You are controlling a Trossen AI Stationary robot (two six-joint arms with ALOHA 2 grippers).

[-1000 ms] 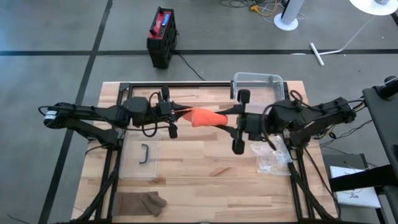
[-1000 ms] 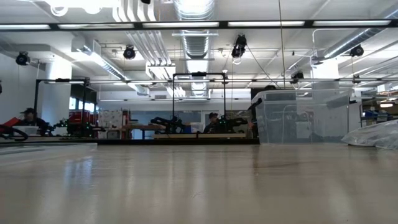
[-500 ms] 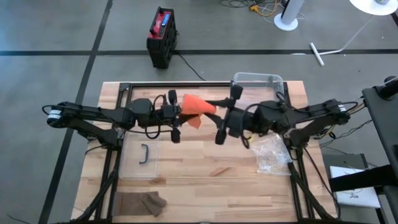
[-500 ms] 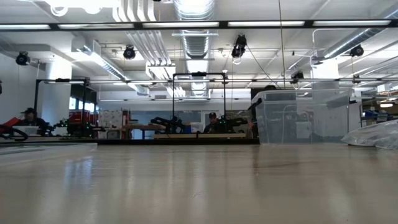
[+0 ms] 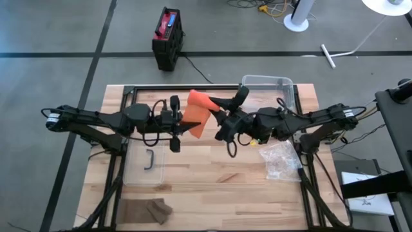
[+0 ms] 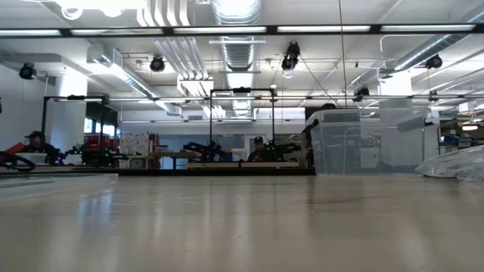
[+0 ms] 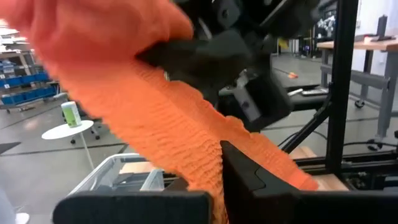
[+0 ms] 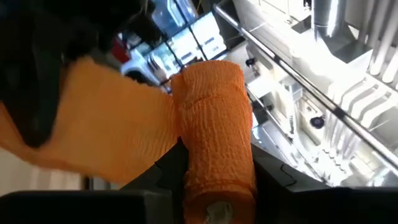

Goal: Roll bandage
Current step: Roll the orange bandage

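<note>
Near edge of the wooden table (image 5: 212, 193): a crumpled brown cloth (image 5: 147, 209) at the left corner; a little farther in, a clear lid (image 5: 147, 166) with a dark handle on the left and a crinkled clear plastic bag (image 5: 278, 160) on the right; above mid-table, both arms reaching inward and meeting, raised off the surface; left gripper (image 5: 181, 123) shut on the loose tail of the orange bandage (image 5: 197, 113), pinching the flat strip at its lower end; right gripper (image 5: 217, 109) clamped on the rolled part of the bandage, fingers either side of the roll, seen lengthwise in the right wrist view (image 8: 214, 155) with the unrolled strip fanning away from it; strip slanting between the two grippers, roll at its farther, higher end; beyond, a clear plastic bin (image 5: 267, 87) at the far right edge of the table; past the table on the floor, a red and black case (image 5: 167, 37) with a cable.
</note>
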